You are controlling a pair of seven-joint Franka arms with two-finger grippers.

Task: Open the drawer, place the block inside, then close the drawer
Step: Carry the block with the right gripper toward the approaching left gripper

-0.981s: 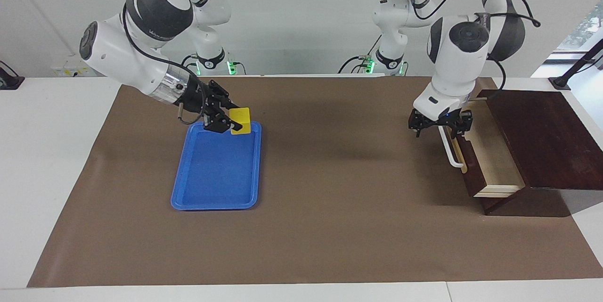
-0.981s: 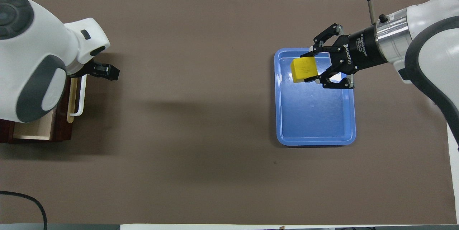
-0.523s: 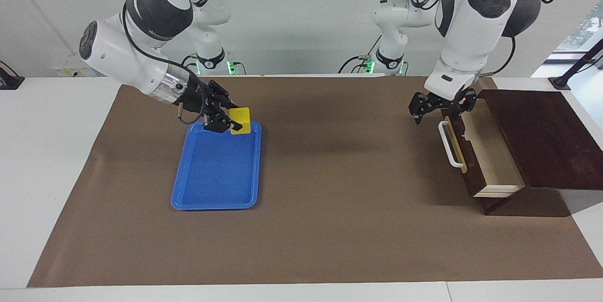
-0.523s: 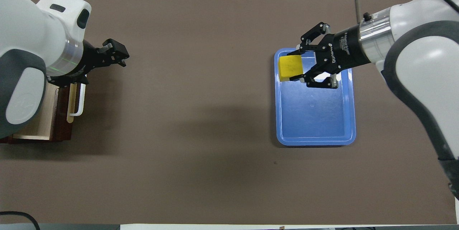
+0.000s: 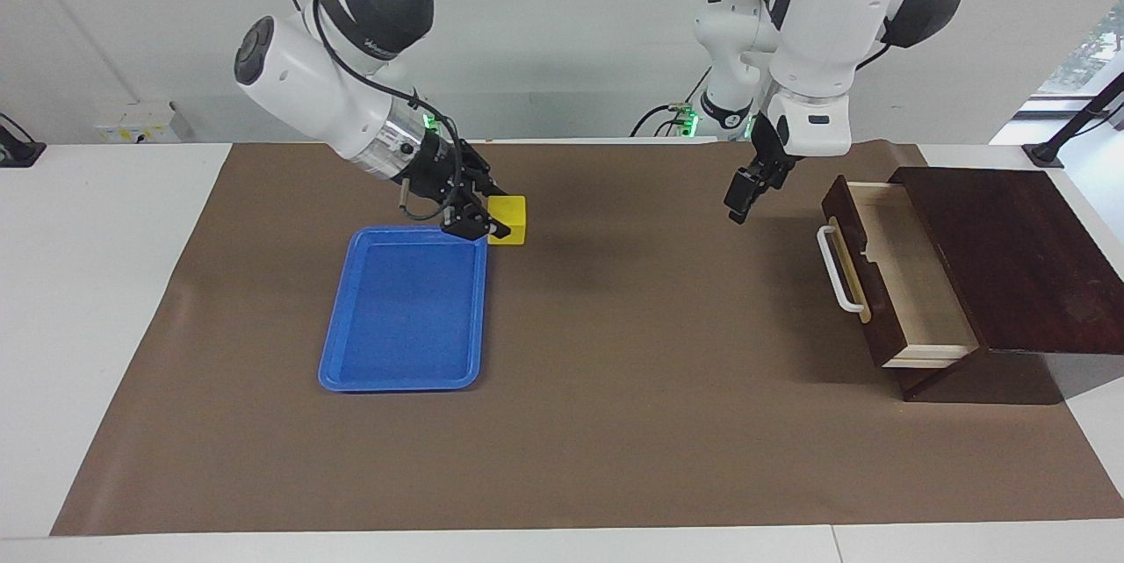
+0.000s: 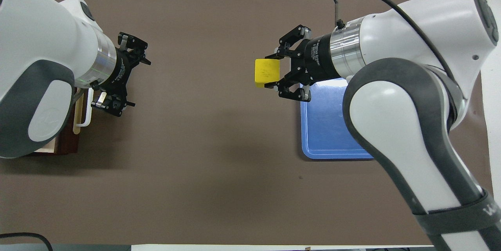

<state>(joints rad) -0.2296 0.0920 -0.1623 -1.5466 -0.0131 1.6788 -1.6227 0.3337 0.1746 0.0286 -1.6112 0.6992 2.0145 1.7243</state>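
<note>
A blue tray (image 5: 399, 317) is laid flat on brown paper (image 5: 615, 422), which is spread over a white table (image 5: 97, 264).

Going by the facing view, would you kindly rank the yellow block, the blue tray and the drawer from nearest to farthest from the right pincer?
1. The yellow block: held in the right pincer, raised just off the tray's edge.
2. The blue tray: beside and below that pincer, at the right arm's end.
3. The drawer: pulled open, at the left arm's end of the table.
</note>
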